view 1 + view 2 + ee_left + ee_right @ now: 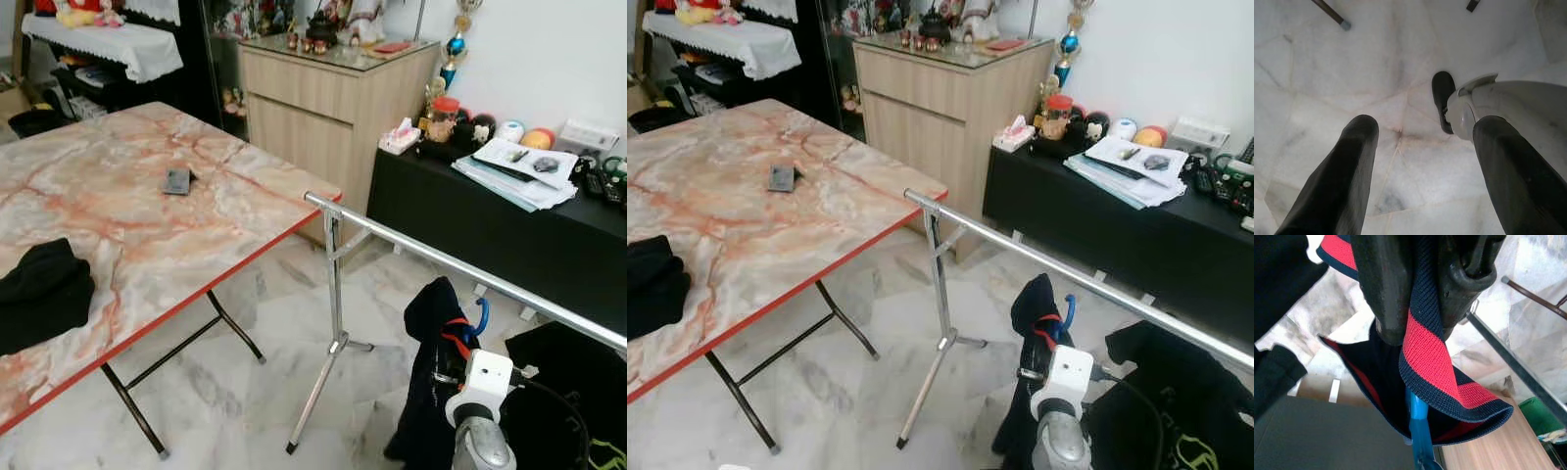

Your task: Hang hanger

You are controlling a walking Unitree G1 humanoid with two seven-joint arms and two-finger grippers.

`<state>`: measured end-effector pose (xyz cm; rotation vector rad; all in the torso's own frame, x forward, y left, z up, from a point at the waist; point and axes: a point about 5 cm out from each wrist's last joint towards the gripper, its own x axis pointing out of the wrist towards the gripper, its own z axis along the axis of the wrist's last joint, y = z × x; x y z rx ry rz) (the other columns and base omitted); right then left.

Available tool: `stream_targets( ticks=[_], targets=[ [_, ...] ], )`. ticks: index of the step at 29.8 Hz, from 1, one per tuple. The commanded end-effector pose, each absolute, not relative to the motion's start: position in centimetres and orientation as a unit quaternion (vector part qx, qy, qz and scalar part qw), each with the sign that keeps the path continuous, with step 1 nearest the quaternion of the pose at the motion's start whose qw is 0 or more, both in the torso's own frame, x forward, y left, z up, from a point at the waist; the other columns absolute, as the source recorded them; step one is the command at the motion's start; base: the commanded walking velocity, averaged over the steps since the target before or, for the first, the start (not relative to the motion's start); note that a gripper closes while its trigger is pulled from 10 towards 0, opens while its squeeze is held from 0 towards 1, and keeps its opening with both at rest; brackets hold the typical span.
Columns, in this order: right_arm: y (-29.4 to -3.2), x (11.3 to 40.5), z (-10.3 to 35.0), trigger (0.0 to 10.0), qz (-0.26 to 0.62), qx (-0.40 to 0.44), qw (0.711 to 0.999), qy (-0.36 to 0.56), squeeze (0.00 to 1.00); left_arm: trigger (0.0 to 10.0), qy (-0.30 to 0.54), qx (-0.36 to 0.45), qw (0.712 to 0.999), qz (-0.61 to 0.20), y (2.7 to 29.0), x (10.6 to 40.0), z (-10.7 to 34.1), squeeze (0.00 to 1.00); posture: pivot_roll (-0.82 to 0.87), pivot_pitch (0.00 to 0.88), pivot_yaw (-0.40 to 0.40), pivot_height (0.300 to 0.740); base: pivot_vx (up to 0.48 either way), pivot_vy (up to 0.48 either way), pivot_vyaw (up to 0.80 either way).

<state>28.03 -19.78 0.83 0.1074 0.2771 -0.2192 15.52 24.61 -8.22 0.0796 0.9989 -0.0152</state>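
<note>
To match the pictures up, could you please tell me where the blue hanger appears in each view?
Left eye view: the blue hanger hook pokes from the navy garment, lower right, below the silver rail.
Right eye view: same hook, lower middle-right.
Right wrist view: its blue stem emerges from the striped collar pinched by the right claw.
Left wrist view: faces the floor between the open left claw.
Shared landmark: the silver rail.

The blue hanger (1418, 428) is mostly buried inside the navy-and-red garment (1435, 347); its hook runs off the frame at 6 o'clock. The right pincer (1420, 308) clamps the collar, fingertips visible on either side of the fabric. The rail (470, 269) exits at 3 o'clock.
</note>
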Motion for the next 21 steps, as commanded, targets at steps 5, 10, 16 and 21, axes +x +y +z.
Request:
stream_targets(
  ticks=[5, 10, 16, 21],
  targets=[
    [-19.98, 28.58, 1.51, 10.0, -0.116, 0.058, 0.984, 0.125, 0.00, 10.0, 0.487, 0.041, 0.872, -0.007, 24.94, 15.02, -8.34, 0.00, 0.04, 0.000, 0.023, 0.740, -0.358, 0.000, 0.00],
    [-20.10, 28.73, 1.58, 10.0, -0.125, 0.064, 0.982, 0.127, 0.00, 10.0, 0.487, 0.041, 0.873, -0.006, 24.93, 15.02, -8.34, 0.00, 0.04, 0.000, 0.022, 0.740, -0.358, 0.000, 0.00],
    [-20.06, 28.86, 1.53, 10.0, -0.127, 0.071, 0.980, 0.133, 0.00, 10.0, 0.486, 0.040, 0.873, -0.005, 24.91, 15.04, -8.34, 0.00, 0.04, 0.000, 0.021, 0.740, -0.357, 0.000, -0.35],
    [-20.10, 28.85, 1.50, 10.0, -0.133, 0.076, 0.979, 0.134, 0.00, 10.0, 0.486, 0.039, 0.873, -0.004, 24.90, 15.05, -8.34, 0.00, 0.04, 0.000, 0.020, 0.740, -0.357, 0.000, -0.75]
  ],
)
